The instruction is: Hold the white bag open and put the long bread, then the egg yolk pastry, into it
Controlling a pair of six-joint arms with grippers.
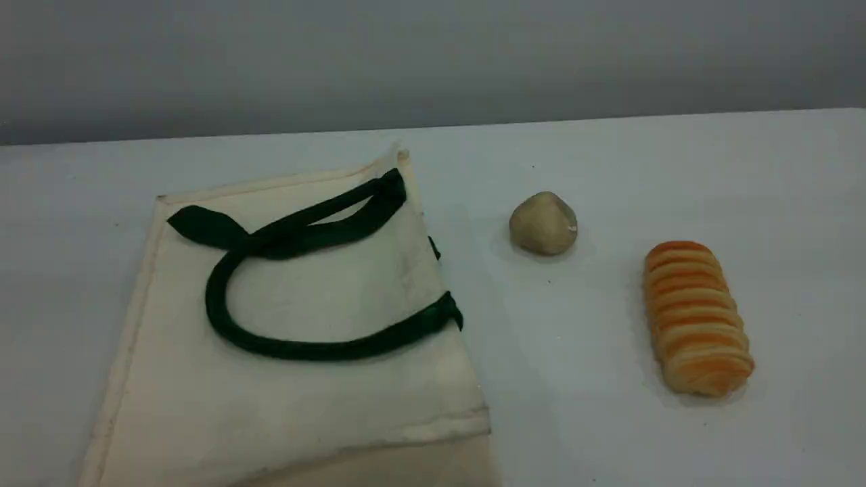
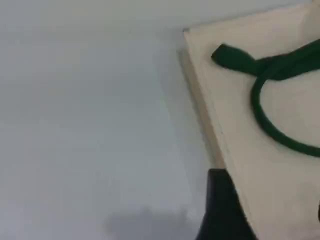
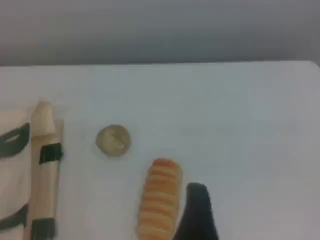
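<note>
The white bag [image 1: 325,297] lies flat at the table's left, its dark green handles [image 1: 270,348] curled on top and its mouth edge facing right. To its right sits the egg yolk pastry [image 1: 543,224], a small beige ball. Further right and nearer lies the long bread [image 1: 697,318], ridged and orange. Neither arm shows in the scene view. In the left wrist view one dark fingertip [image 2: 222,205] hangs over the bag's [image 2: 235,115] left edge. In the right wrist view a dark fingertip [image 3: 197,210] hovers just right of the bread [image 3: 160,197], with the pastry [image 3: 113,140] beyond; nothing is held.
The white table [image 1: 643,169] ends at a grey wall behind. The bag's lower part runs past the scene view's bottom edge. Bare tabletop [image 2: 90,125] lies left of the bag.
</note>
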